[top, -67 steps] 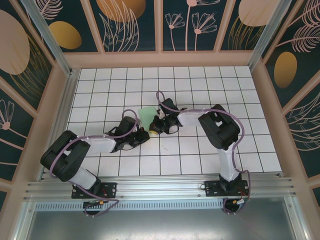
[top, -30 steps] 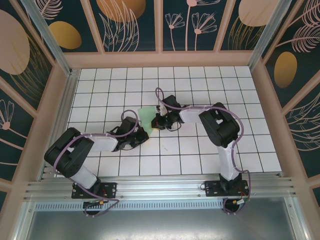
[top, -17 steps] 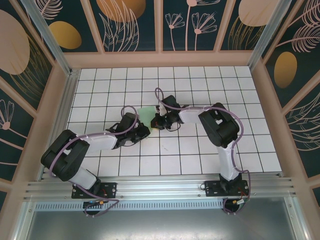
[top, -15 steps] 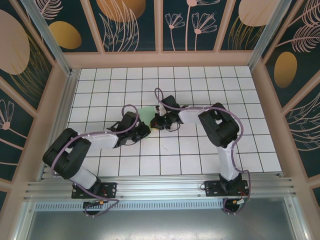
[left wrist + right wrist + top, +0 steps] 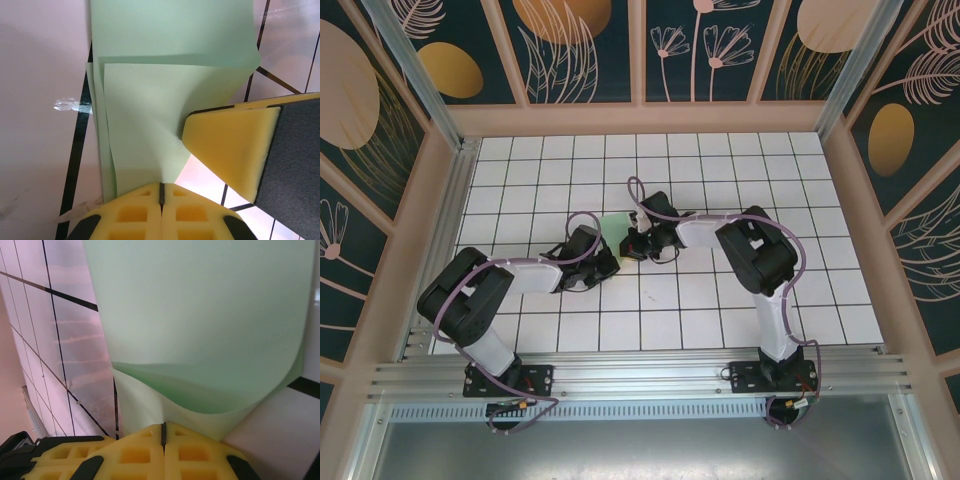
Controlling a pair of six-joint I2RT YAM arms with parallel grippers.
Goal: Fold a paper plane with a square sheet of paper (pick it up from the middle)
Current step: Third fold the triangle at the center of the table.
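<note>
The sheet of paper [image 5: 612, 228] lies near the middle of the tiled table [image 5: 720, 320], a small pale green patch between the two arms. It is partly folded, with layers lying over one another.

The left gripper [image 5: 606, 262] is at the near edge of the paper. In the left wrist view its yellow fingers [image 5: 135, 212] are pressed together, and the paper [image 5: 165, 95] narrows down into the seam between them, so it appears to be nipped there, though the contact itself is hidden.

The right gripper [image 5: 632, 243] comes in from the other side, and one of its yellow pads [image 5: 230, 145] touches the paper's edge where the surface dimples. In the right wrist view its fingers [image 5: 135, 452] are also pressed together, and the paper [image 5: 200, 325] curls up and away from their tips over the white tiles.
</note>
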